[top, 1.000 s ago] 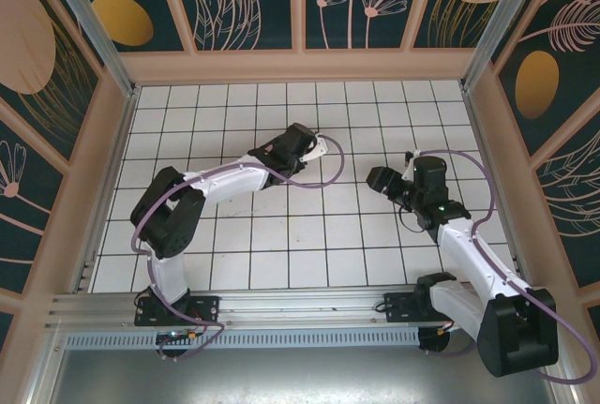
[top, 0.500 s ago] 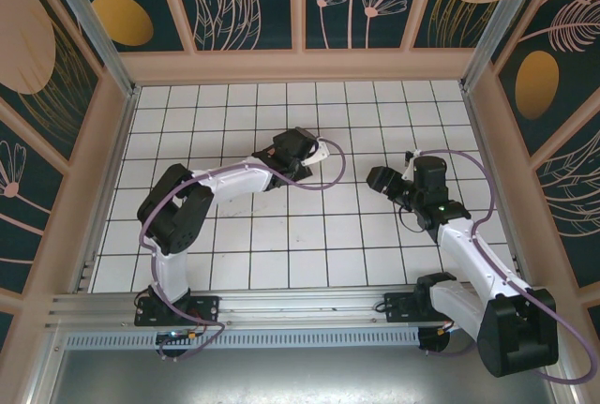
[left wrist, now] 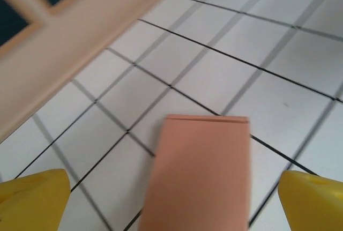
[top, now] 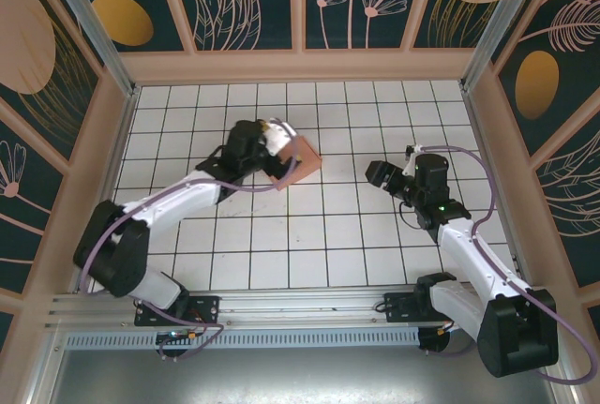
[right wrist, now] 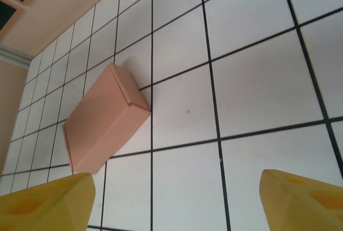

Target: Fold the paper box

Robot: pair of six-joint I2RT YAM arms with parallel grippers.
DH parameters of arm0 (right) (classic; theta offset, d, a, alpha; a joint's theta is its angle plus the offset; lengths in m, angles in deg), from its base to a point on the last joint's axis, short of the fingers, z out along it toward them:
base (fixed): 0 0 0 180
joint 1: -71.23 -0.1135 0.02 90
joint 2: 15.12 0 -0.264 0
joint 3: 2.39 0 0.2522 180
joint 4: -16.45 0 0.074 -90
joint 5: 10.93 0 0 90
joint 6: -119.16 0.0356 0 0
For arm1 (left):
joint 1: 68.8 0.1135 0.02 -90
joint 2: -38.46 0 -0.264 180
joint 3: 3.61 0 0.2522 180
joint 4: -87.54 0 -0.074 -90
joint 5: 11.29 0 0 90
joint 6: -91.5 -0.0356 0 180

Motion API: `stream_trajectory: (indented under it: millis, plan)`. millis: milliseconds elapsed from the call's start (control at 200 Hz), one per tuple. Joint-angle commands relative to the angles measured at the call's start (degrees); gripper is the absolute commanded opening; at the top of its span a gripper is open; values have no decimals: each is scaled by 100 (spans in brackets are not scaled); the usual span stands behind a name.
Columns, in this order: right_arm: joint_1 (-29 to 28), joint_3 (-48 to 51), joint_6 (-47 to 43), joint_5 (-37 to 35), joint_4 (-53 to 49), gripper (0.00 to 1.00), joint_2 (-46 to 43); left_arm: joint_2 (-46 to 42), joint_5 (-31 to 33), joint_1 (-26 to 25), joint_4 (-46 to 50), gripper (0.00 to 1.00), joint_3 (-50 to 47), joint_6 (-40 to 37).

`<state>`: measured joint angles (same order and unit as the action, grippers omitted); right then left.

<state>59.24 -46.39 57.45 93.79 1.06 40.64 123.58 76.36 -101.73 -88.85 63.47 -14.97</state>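
Note:
The paper box is a closed salmon-pink rectangular box lying flat on the white tiled floor, left of centre. My left gripper is just above its left end. In the left wrist view the box lies between the wide-spread yellow fingertips of the left gripper, and neither fingertip touches it. My right gripper is about two tiles to the right of the box, pointing at it. In the right wrist view the box lies ahead to the left, and the right gripper is open and empty.
Wooden walls with dark patterned panels enclose the tiled floor on three sides. A metal rail with the arm bases runs along the near edge. Purple cables loop beside each arm.
The left arm has risen and its gripper has opened wide, uncovering the pink box on the floor. The right gripper has opened a little wider without moving.

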Motion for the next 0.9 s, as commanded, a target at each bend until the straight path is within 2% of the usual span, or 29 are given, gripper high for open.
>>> stream_trajectory:
  millis: [0,170,305,410,455,541,691,761,891]
  plan:
    - [45,-193,-659,-731,451,88,-17,-493,76,450,-973,99,-799,1001]
    - [64,85,-1421,-2163,1482,98,-2,-1294,895,1159,-2000,99,-2094,1365]
    - [143,706,-2306,-2710,2989,99,201,-1656,1670,1583,-2559,99,-2778,1254]
    - [357,1172,-2623,-2831,4009,99,587,-1681,1493,2164,-2799,99,-3187,1423]
    - [474,1299,-2667,-2826,4270,99,772,-1618,1472,2357,-2942,99,-3345,1380]
    - [729,1604,-2701,-2749,5078,99,1155,-1446,1195,2661,-3926,99,-3767,1282]
    - [1220,1903,-2511,-2390,6446,99,1891,-795,924,2945,-5245,99,-3980,1533]
    - [1431,2002,-2382,-2110,7049,99,2239,-545,540,3122,-5603,99,-3944,1792]
    - [1594,1936,-2371,-1644,7387,99,2807,223,783,3205,-6384,99,-4015,1970]
